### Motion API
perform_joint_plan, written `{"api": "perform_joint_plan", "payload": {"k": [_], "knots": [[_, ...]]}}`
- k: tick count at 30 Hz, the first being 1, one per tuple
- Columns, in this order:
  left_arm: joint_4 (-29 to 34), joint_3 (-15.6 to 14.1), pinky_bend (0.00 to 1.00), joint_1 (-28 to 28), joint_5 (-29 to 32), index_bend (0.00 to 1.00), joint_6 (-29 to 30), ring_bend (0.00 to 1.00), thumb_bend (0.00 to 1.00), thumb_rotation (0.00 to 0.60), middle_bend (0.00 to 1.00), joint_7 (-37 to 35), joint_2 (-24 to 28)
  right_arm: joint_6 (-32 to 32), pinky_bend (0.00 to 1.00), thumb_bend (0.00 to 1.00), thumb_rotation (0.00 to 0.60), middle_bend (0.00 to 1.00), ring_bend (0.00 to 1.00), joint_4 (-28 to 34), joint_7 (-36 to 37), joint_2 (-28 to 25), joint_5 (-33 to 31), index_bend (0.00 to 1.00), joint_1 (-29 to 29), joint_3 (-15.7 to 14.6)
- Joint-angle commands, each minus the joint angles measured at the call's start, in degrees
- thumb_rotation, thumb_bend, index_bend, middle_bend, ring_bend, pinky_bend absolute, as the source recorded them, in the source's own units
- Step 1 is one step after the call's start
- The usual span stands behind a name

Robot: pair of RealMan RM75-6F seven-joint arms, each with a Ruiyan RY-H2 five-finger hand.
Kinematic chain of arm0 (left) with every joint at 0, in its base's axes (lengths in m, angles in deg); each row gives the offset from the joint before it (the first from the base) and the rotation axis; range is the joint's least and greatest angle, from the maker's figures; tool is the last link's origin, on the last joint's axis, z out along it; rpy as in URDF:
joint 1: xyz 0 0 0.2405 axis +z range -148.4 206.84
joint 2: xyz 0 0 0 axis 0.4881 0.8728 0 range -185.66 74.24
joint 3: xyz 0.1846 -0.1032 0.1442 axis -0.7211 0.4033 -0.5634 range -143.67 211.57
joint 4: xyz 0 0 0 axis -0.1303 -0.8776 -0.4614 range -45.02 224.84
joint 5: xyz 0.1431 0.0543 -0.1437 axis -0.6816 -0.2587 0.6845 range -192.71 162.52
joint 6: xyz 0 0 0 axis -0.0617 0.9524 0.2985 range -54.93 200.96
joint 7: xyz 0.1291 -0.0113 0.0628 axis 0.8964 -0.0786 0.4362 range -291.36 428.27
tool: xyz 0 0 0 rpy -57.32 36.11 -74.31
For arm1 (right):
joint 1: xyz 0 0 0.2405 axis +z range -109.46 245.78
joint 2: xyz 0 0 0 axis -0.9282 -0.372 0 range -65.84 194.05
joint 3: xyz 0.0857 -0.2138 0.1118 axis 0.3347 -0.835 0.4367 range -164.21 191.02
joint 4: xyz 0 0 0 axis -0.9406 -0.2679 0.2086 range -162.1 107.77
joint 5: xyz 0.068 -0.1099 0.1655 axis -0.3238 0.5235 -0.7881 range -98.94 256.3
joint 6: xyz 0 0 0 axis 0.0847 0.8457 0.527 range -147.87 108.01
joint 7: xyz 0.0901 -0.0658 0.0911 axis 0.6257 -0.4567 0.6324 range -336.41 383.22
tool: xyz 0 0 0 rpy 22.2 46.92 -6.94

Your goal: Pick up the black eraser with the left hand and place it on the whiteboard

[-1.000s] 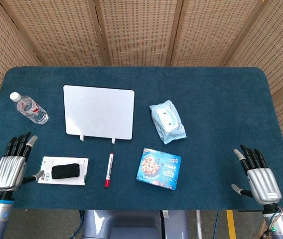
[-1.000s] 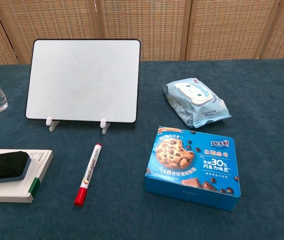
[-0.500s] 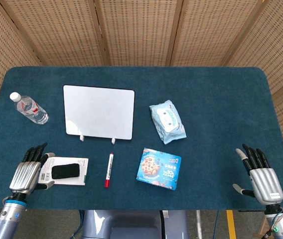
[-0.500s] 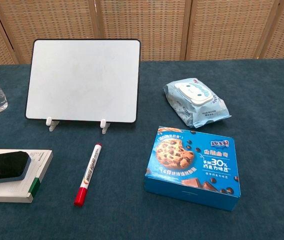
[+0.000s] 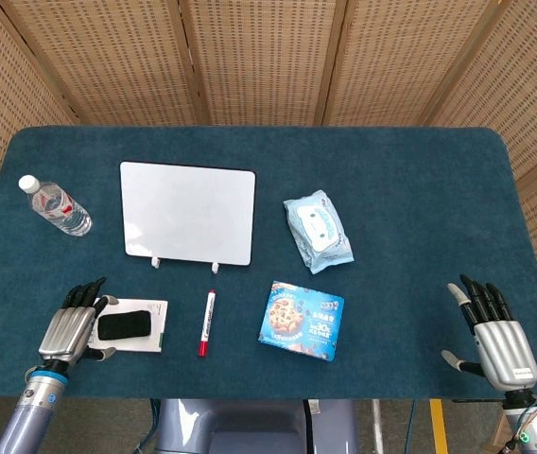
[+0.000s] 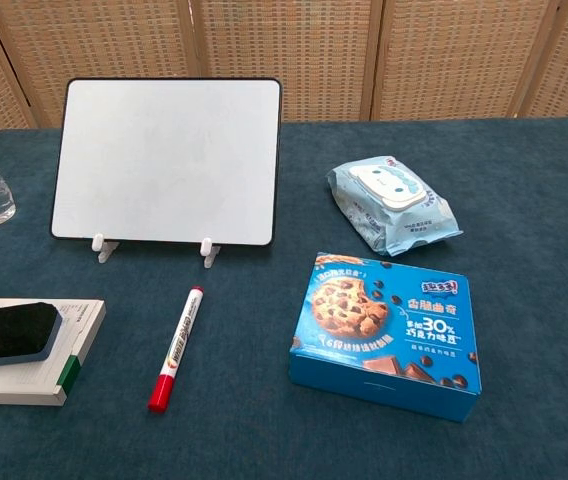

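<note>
Reach step: left hand (image 5: 75,327), fingers apart and holding nothing, is hovering just left of black eraser (image 5: 123,324), lower left of frame. Next: close around it, then carry to whiteboard (image 5: 189,212).

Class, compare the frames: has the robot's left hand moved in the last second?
Yes. The left hand has shifted right, toward the black eraser, now overlapping the white pad's left edge.

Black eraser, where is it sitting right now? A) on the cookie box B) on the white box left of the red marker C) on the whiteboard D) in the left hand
B: the black eraser lies on the white box, left of the red marker; the left hand is beside it, not holding it, and the whiteboard is bare.
</note>
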Motion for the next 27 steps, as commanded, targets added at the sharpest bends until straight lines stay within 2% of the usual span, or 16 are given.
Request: {"api": "perform_joint_plan", "payload": {"k": [1,16,27], "knots": [[0.0,0.2,0.0,-0.6,1.0,0.26,-0.3,0.0,0.07,0.6,0.0,0.8,-0.4,0.0,0.0,0.05,0.6,0.0,0.0,0.0,0.1,0.0,0.0,0.0,0.0,0.0],[-1.6,0.7,0.0,-3.6,5.7,0.28,-1.4,0.0,0.1,0.6,0.0,3.4,-3.0,0.0,0.0,0.05,0.6,0.0,0.0,0.0,0.1,-0.1,0.1,0.0,-0.1,0.0],[-1.8,0.3,0.0,-4.7,6.5,0.29,-0.9,0.0,0.13,0.6,0.0,3.9,-4.4,0.1,0.0,0.05,0.6,0.0,0.0,0.0,0.3,-0.2,0.1,0.0,-0.1,0.0]]}}
